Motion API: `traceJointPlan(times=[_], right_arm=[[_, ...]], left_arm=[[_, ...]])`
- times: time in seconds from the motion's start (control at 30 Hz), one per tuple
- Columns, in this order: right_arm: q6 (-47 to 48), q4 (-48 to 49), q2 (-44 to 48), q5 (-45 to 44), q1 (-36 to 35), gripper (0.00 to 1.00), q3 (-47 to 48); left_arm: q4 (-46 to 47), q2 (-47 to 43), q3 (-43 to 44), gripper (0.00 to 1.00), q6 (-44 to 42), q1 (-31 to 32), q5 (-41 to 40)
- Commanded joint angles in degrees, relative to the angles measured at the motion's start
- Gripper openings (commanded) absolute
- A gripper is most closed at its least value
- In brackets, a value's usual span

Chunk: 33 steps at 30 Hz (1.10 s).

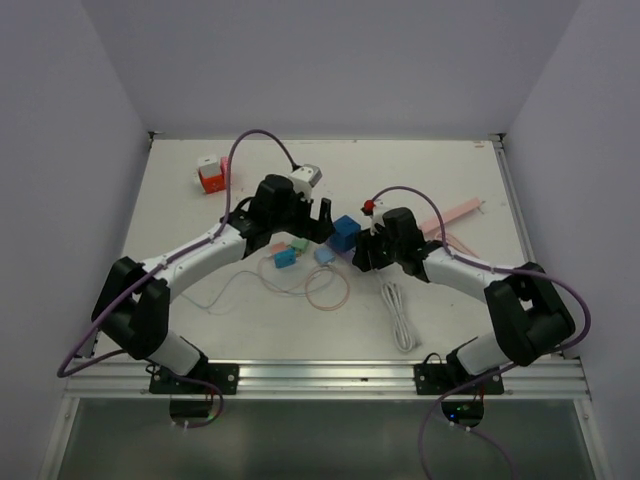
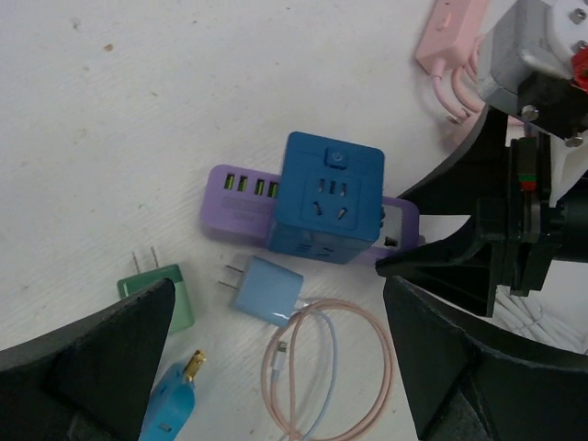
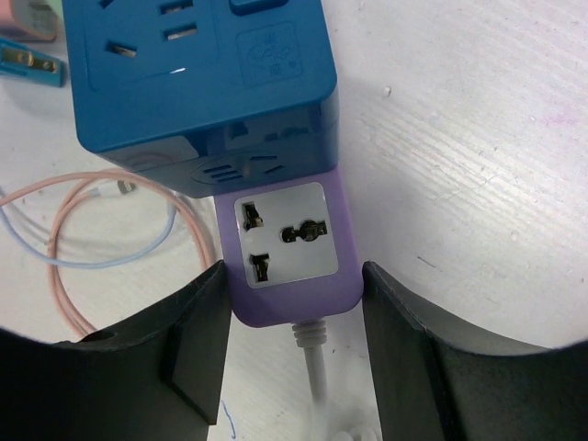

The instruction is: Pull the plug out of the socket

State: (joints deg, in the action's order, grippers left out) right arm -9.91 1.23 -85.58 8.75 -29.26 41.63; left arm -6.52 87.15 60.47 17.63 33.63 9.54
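Two arms meet over the middle of the white table (image 1: 440, 170). The right gripper (image 3: 292, 276) straddles the near end of the purple power strip (image 2: 234, 207), its fingers pressed close against both long sides just beside the grey universal outlet, gripping it. The strip's white cord (image 3: 317, 377) runs out between those fingers. The blue cube adapter (image 2: 328, 197) sits plugged into the strip's top, upright, at the strip's middle with green USB ports showing on the strip past its far side. The left gripper (image 2: 278, 283) hangs above the clutter with its fingers wide apart, touching nothing. Below it lie a light blue charger plug (image 2: 268, 291), a green charger (image 2: 163, 292) and a coiled pink cable (image 2: 367, 367). A pink power strip (image 1: 460, 212) lies to the right, and an orange-and-white cube (image 1: 209, 174) sits at the far left.
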Motion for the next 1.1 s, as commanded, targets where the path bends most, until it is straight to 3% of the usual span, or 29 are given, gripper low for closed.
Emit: traceJointPlan(times=[0.0, 0.63, 1.07], right_arm=[[1.82, -1.06, 3.49, 3.81, -0.28, 0.0, 0.56], [2.97, -2.2, 4.11, 3.73, -0.36, 0.0, 0.21], [2.97, -2.82, 3.93, 3.73, -0.36, 0.0, 1.35]], left_arm=[[5.38, 1.17, 2.64, 1.0, -4.88, 2.41, 2.85], [0.37, 14.88, 12.04, 0.95, -6.99, 4.25, 6.81], [1.69, 19.45, 13.09, 0.84, -7.79, 5.92, 6.63]])
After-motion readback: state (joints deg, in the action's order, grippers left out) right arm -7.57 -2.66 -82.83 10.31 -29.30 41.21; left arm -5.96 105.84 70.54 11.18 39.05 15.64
